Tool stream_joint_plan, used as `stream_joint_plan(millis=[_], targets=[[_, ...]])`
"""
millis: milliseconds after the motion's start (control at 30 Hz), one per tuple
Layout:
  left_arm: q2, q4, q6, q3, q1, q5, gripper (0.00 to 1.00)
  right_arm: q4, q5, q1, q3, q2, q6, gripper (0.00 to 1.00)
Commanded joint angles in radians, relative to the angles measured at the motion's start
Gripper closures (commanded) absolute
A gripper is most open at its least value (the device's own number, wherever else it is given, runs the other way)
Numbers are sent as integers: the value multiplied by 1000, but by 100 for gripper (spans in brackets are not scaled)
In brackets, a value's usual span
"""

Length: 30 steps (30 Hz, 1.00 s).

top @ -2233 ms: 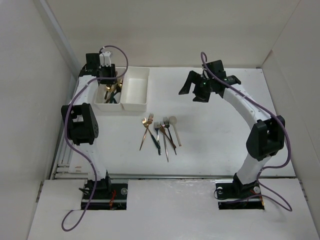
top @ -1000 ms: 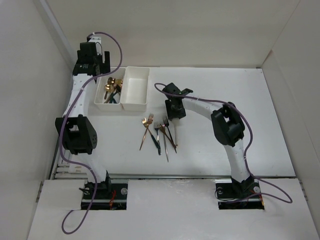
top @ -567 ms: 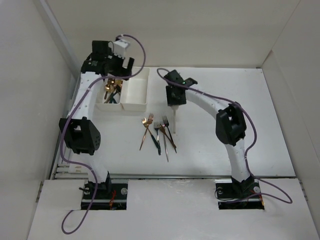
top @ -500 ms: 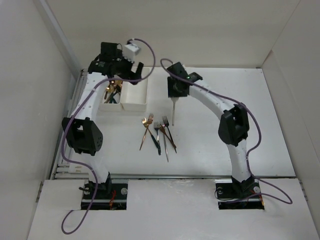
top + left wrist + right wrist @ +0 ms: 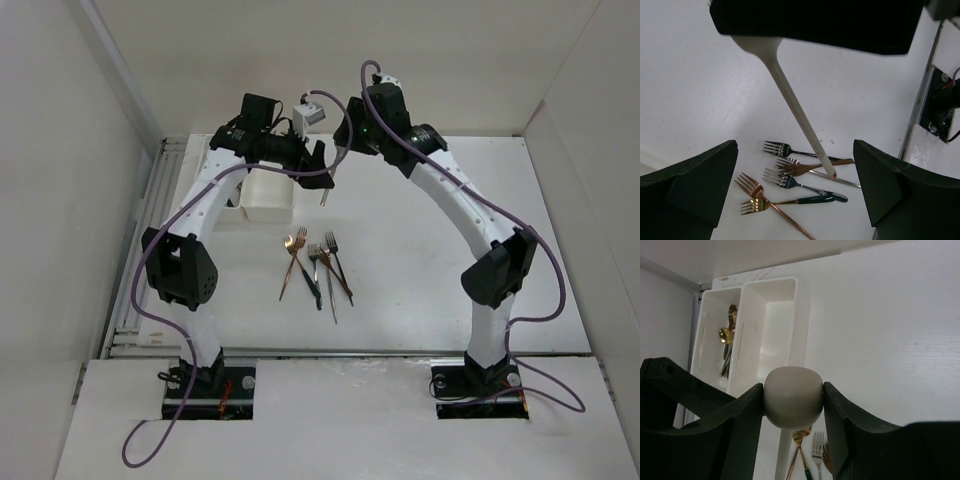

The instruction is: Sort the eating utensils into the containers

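Note:
My right gripper (image 5: 345,135) (image 5: 792,397) is shut on the bowl of a pale spoon (image 5: 792,396), whose long handle (image 5: 796,112) hangs down above the table. Right beside it in the air, my left gripper (image 5: 312,165) (image 5: 794,150) is open, its fingers (image 5: 695,185) on either side of the hanging handle without touching it. Several forks (image 5: 316,264) (image 5: 790,175) in silver, gold and copper lie in a loose pile on the table below. Two white containers stand at the back left. One (image 5: 707,315) holds several utensils and the other (image 5: 771,330) holds nothing.
The left arm (image 5: 205,200) stretches across the containers and hides most of the left one in the top view. White walls close in the table at the back and both sides. A metal rail (image 5: 150,240) runs along the left edge.
The right gripper has lifted the pale spoon off the table and carried it back and left. The left arm has swung right from over the containers, and its jaws have opened wide.

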Motion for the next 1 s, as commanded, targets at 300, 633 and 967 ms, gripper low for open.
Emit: stream_joint_plan(millis=[300,633,967], targets=[[41,108,-131,-5,-15,46,47,128,-130,22,-40,-36,96,100],[64,54,-161,75,109,-249,100,129,-239,-8,-112,-37,96,10],[144,260,-72,-28,234,-1064,100,23,-184,-8,-276,-53,-45,0]])
